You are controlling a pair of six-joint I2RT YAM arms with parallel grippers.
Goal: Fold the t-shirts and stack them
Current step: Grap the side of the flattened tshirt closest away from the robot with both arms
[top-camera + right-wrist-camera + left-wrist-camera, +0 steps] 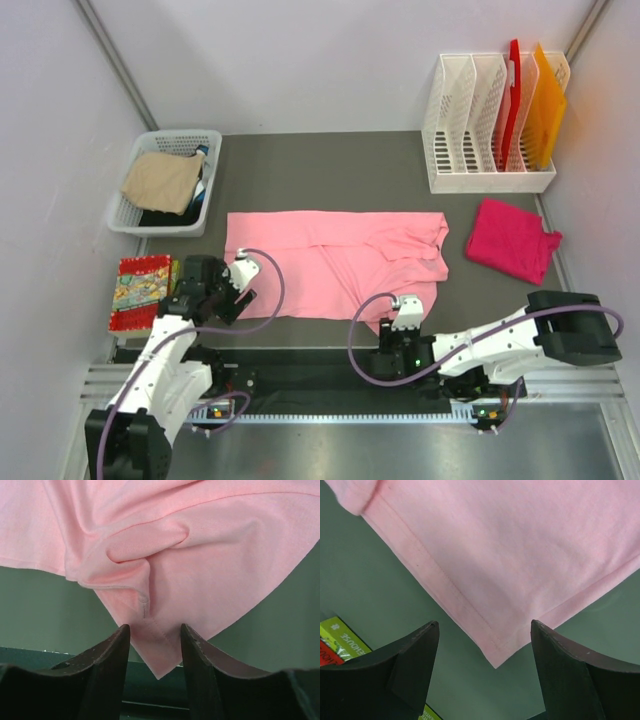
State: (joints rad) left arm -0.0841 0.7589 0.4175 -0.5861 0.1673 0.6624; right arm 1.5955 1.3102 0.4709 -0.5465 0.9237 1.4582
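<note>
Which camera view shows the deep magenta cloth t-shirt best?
The top external view: the deep magenta cloth t-shirt lies folded, whole and unobstructed. Both wrist views show the light salmon-pink cloth t-shirt instead, and nothing of the magenta one.

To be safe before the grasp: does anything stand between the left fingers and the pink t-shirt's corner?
Nothing visible does. The left gripper is open, and the hemmed corner of the pink t-shirt lies on the mat between its fingers. The red-edged patterned piece lies to its side.
</note>
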